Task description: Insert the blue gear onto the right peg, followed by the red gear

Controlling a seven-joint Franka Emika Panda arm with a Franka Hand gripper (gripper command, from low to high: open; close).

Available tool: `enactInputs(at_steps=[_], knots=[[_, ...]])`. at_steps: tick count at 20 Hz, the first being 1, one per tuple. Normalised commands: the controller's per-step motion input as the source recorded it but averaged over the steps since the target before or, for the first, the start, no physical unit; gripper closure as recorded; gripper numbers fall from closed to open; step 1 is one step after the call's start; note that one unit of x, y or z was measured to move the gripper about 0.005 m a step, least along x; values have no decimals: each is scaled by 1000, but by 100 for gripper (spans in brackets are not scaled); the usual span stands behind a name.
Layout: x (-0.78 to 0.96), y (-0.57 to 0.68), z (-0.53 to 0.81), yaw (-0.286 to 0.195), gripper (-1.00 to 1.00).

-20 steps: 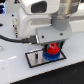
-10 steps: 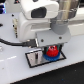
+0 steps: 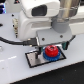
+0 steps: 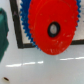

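A: Exterior view first. What've you got under the arm?

B: Your gripper [image 3: 48,46] sits right over the red gear [image 3: 50,52]. Red gear lies on top of the blue gear [image 3: 49,57]; only a blue toothed rim peeks out beneath it. Both sit on the grey black-edged plate [image 3: 34,59], toward the exterior view's right end of it, on the white table [image 3: 15,70].

A: Gripper state?

B: It looks open. The fingers show below the arm body, spread on either side of the red gear. They don't touch the red gear.

A: Wrist view?

B: Red gear [image 4: 52,27] fills most of it, centre hole [image 4: 53,31] looks pale with a dark ring around it. Blue gear [image 4: 26,20] teeth show along one edge, stacked under the red. Plate's black edge [image 4: 15,30] runs beside them. A dark green object [image 4: 3,35] shows at the frame edge; you can't identify it.

A: Right peg?

B: Hidden by the gears, can't be seen in either view.
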Motion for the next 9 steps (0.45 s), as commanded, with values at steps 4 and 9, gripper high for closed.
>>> enactInputs(at_steps=[4, 9], knots=[[-8, 138, 679, 0, -100], [12, 15, 21, 0, -100]])
